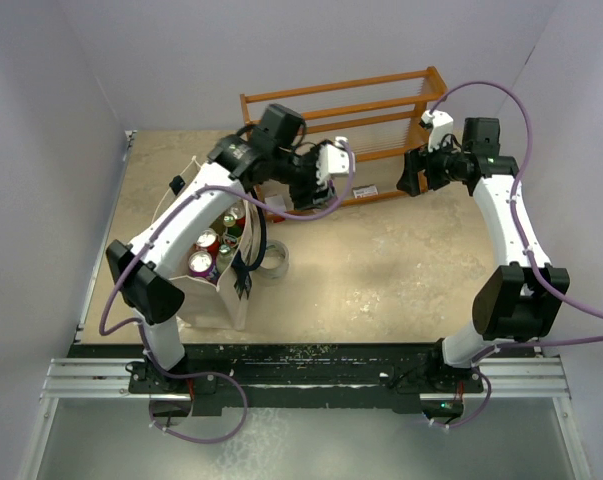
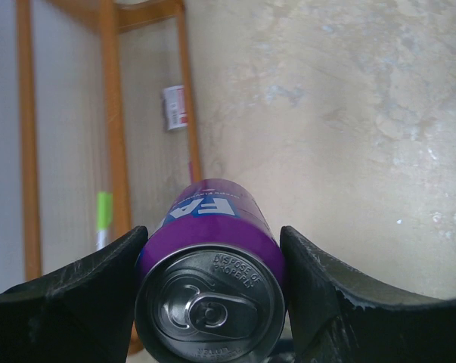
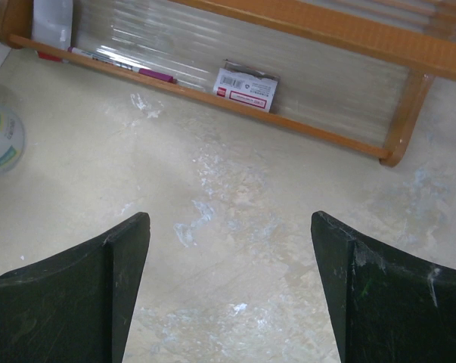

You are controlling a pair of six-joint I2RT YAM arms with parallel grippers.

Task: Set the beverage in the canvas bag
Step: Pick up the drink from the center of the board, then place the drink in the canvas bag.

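Note:
My left gripper is shut on a purple beverage can, whose silver top faces the camera. In the top view the left gripper hangs above the table over the front of the wooden rack's left half, to the right of the bag; the can itself is hidden there. The cream canvas bag with dark straps stands at the left under the left arm, with several cans inside. My right gripper is open and empty above bare table in front of the rack.
The orange-brown wooden rack stands at the back, holding a small white and red box and a pen. A tape roll lies to the right of the bag.

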